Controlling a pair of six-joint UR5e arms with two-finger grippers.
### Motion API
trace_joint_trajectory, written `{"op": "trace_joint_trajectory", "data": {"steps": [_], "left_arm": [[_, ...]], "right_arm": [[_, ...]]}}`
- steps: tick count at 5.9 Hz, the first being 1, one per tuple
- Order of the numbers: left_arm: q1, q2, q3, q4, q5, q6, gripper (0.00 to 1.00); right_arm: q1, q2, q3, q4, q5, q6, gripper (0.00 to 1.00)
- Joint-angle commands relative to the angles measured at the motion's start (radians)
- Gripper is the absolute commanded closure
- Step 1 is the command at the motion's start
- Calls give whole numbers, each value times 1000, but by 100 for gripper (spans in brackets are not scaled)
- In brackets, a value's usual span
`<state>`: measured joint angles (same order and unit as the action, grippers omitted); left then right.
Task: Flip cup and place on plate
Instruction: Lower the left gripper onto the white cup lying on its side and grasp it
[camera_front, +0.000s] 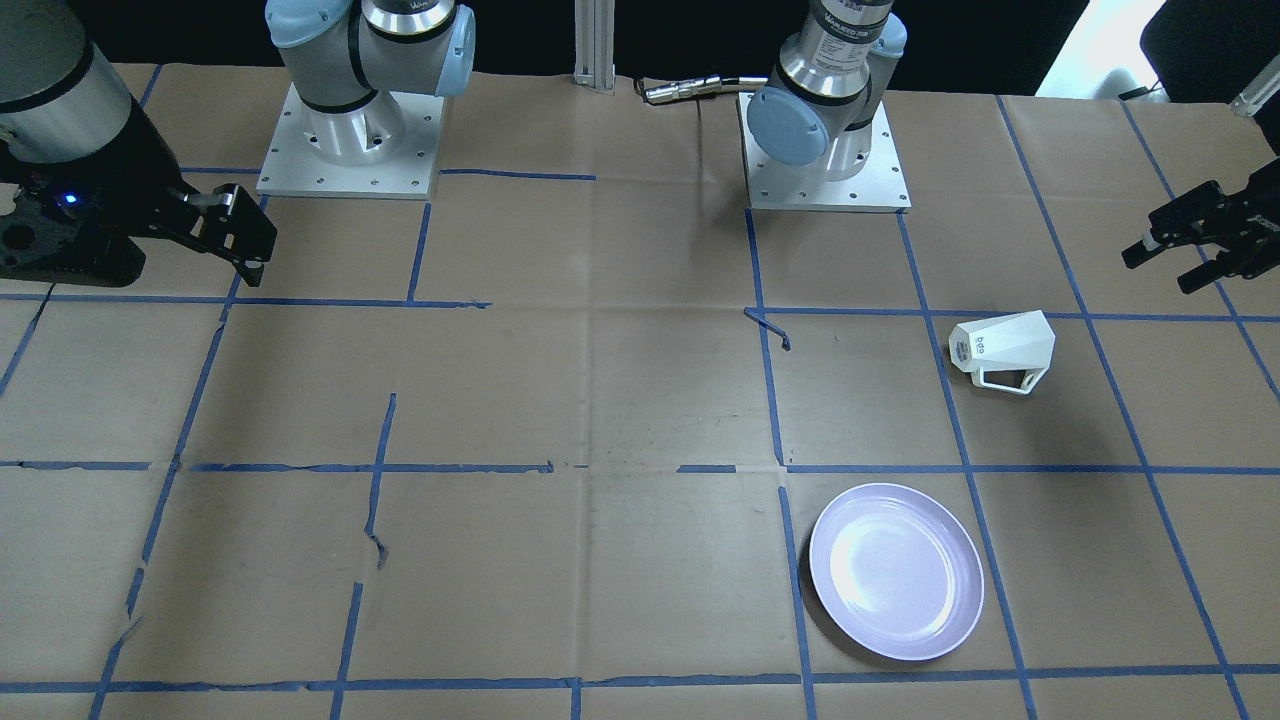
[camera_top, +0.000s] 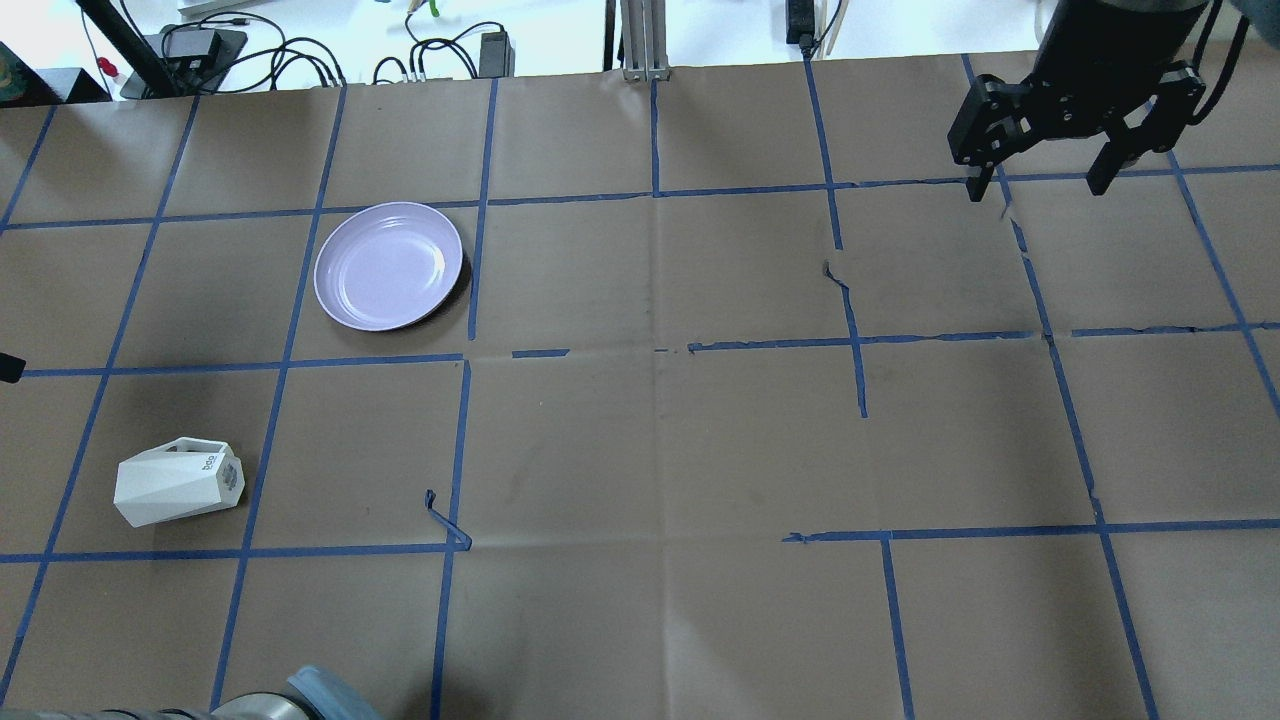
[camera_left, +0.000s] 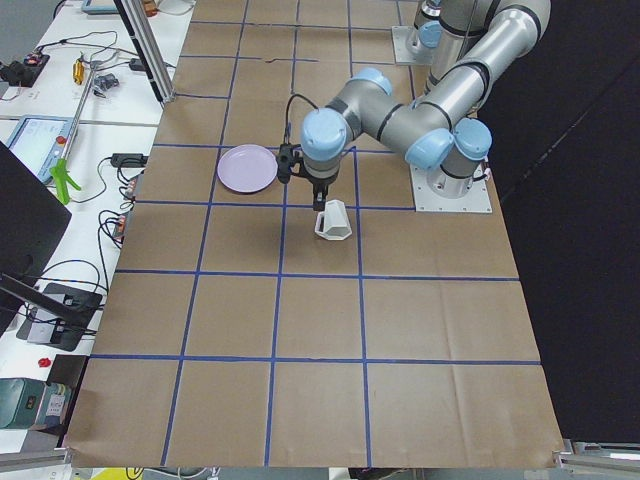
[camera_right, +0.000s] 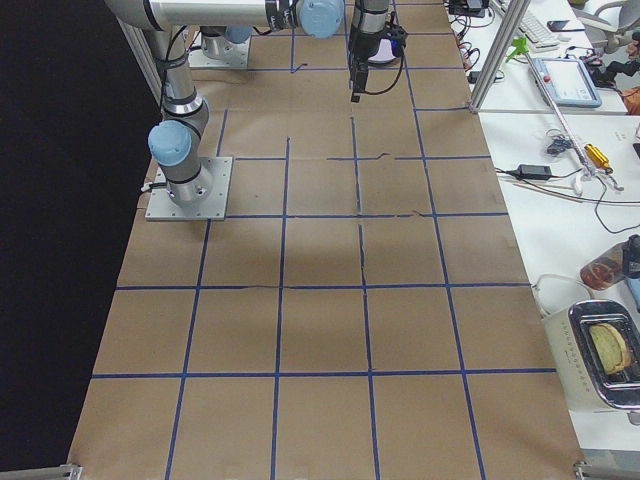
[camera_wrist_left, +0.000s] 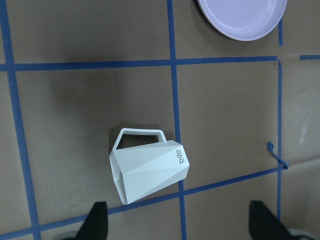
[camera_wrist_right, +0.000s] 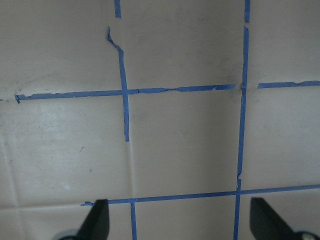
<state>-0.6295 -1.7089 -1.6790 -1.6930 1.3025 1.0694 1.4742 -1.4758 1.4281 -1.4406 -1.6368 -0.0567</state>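
**Front-facing.** The cup (camera_front: 1003, 350) lies on its side on the table (camera_front: 600, 400), well apart from the plate (camera_front: 896, 570), which is bare. My left gripper (camera_front: 1165, 268) hangs near the cup with its fingers spread and holds nothing. My right gripper (camera_front: 245, 235) is off at the other end of the table. Judgement: no step of the task is done. The grasp, the turn upright and the set-down on the plate are all left.

**Overhead.** The cup's (camera_top: 180, 483) long axis runs roughly along the table's length. The narrow, lettered end points toward the table's centre. The wide end, which I take for the mouth, points toward my left end. The handle is on the far side, toward the plate (camera_top: 388, 265). The right gripper (camera_top: 1038, 185) is wide open over bare paper.

**Exterior left.** The left gripper is well above the cup's height and off to its side, with no contact that I can make out.

**Exterior right.** My right arm and the base of my left arm show. The cup is out of view, and the plate shows in part behind the right gripper.

**Left wrist.** The cup (camera_wrist_left: 150, 170) lies ahead of my spread fingertips (camera_wrist_left: 97, 220), not between them. Its axis runs across the view, slightly tilted, with the base at the right and the handle up toward the plate (camera_wrist_left: 243, 17).

**Right wrist.** My fingertips (camera_wrist_right: 100, 220) are wide apart, with nothing held and only blue tape lines (camera_wrist_right: 125, 115) below
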Motion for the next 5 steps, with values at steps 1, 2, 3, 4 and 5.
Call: {"op": "trace_joint_trajectory", "data": {"steps": [1, 2, 3, 4, 5], "left_arm": [[114, -159, -18, -57, -111, 201, 1], [164, -252, -10, -130, -174, 274, 1], [180, -328, -1, -189, -208, 340, 1], [180, -378, -5, -215, -245, 384, 1], [180, -435, -14, -232, -252, 423, 1]], "right_arm": [[0, 0, 0, -1, 0, 0, 0], [0, 0, 0, 0, 0, 0, 0], [0, 0, 0, -1, 0, 0, 0], [0, 0, 0, 0, 0, 0, 0], [0, 0, 0, 0, 0, 0, 0]]}}
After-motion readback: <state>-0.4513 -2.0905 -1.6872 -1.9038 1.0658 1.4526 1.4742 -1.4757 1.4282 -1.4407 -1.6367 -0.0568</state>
